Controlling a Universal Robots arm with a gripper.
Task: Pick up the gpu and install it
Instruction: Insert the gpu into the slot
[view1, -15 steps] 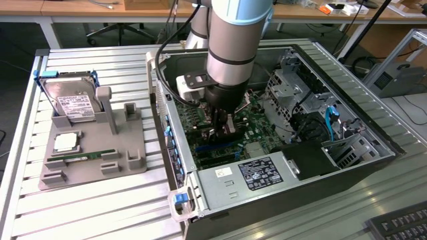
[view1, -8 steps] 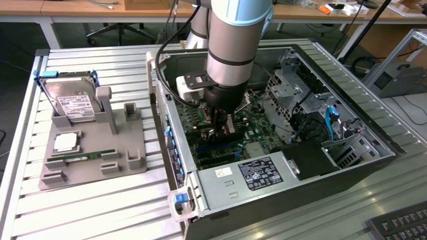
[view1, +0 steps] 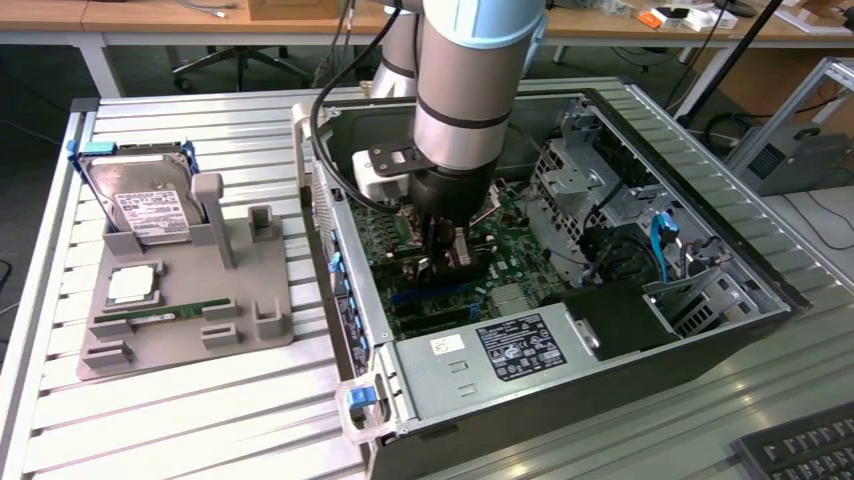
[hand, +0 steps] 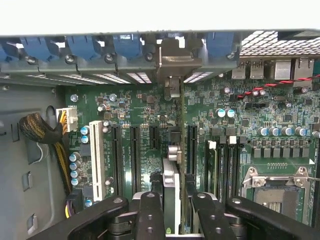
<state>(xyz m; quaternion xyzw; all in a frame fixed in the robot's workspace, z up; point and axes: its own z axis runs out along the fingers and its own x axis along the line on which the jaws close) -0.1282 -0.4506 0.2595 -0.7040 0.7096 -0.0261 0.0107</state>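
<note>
The gripper (hand: 171, 212) is reaching down inside the open computer case (view1: 747, 330), and its two black fingers (hand: 150, 215) are pinching the gpu (hand: 171, 165) between them. In the wrist view the card is showing edge-on, a thin upright strip running from between the fingers toward the back wall of the case, where its silver metal bracket (hand: 172, 55) is sitting against the row of slot openings with blue clips (hand: 127, 47). The card is standing over the green motherboard (hand: 150, 110), lined up along the long black expansion slots (hand: 134, 155) and lying between two of them; whether its lower edge is seated in a slot cannot be told. A white slot (hand: 97, 160) is lying further off to one side, and the empty processor socket (hand: 277, 187) is lying on the other side.

In the exterior view the arm (view1: 467, 90) is coming straight down into the middle of the case, with the gripper (view1: 451, 262) low above the motherboard. The silver power supply (view1: 501, 355) is sitting at the near end of the case. On the exterior view's left, a grey holder (view1: 254, 300) is resting on the slatted counter (view1: 174, 420), well apart from the case, carrying a hard drive (view1: 144, 205), a processor chip (view1: 131, 285) and a memory stick (view1: 160, 315). A keyboard (view1: 801, 455) is lying at the near corner on the exterior view's right.
</note>
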